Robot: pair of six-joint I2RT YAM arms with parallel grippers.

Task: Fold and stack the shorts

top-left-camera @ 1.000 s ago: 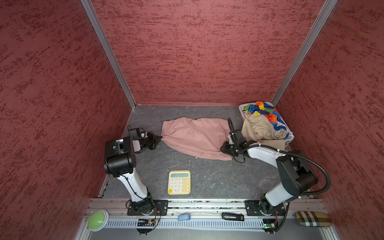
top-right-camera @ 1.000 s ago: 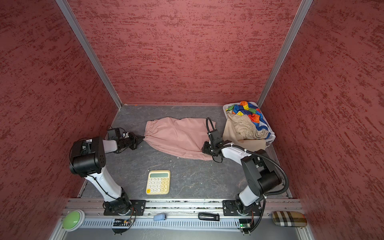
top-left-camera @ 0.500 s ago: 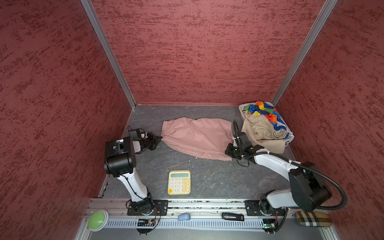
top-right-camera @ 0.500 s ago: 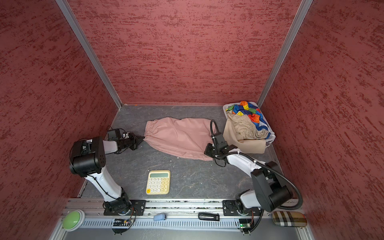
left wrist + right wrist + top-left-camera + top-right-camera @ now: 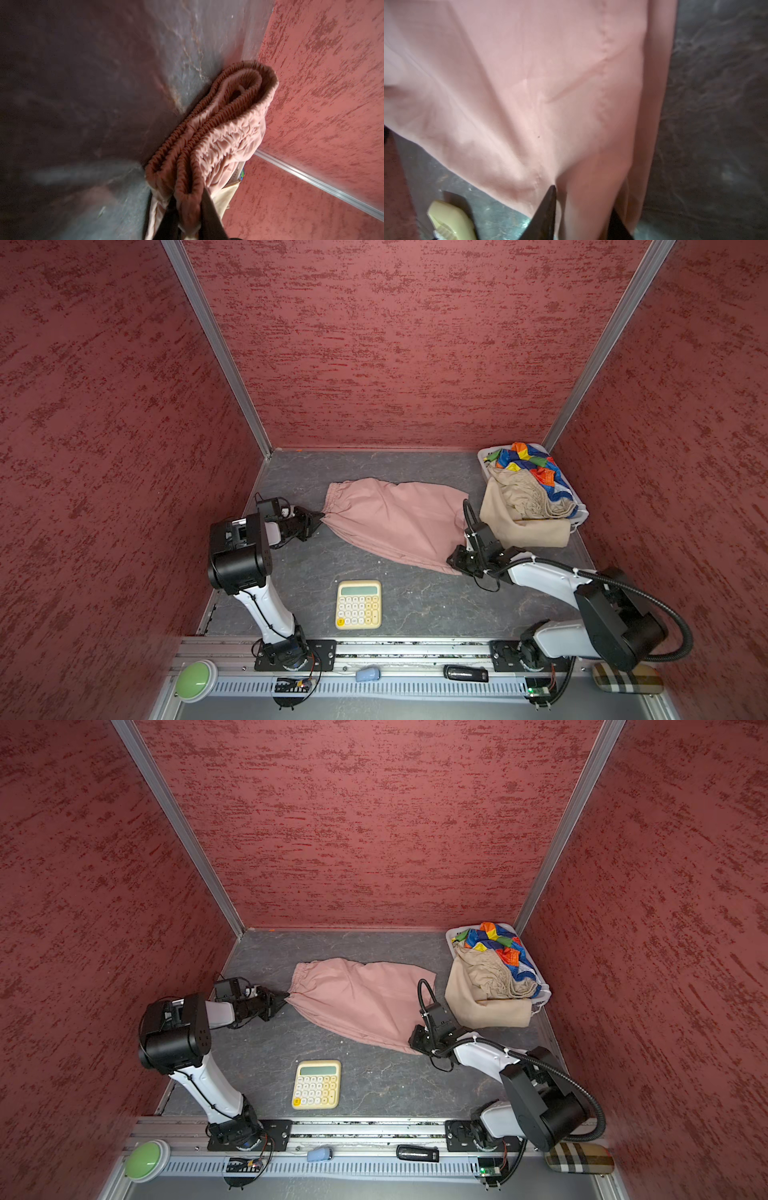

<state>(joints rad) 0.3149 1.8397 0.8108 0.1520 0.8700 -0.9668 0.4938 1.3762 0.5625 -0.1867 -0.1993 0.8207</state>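
**Pink shorts** [image 5: 395, 522] lie flat at mid-table [image 5: 419, 605], waistband to the left and legs to the right. The left fingers [image 5: 209, 216] flank the near waistband corner; whether they pinch it cannot be told. The right fingers [image 5: 546, 212] stand parted at the near leg hem, with loose cloth between them. Beige shorts [image 5: 519, 514] and rainbow shorts [image 5: 528, 460] fill the basket [image 5: 484, 456] at far right. A calculator [image 5: 358, 604] lies nearer.

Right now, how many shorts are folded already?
The pink shorts look folded once: the waistband lies doubled. The left gripper is at that waistband, the right gripper at the other end. Beige shorts and rainbow shorts wait crumpled in the basket, beige spilling out.
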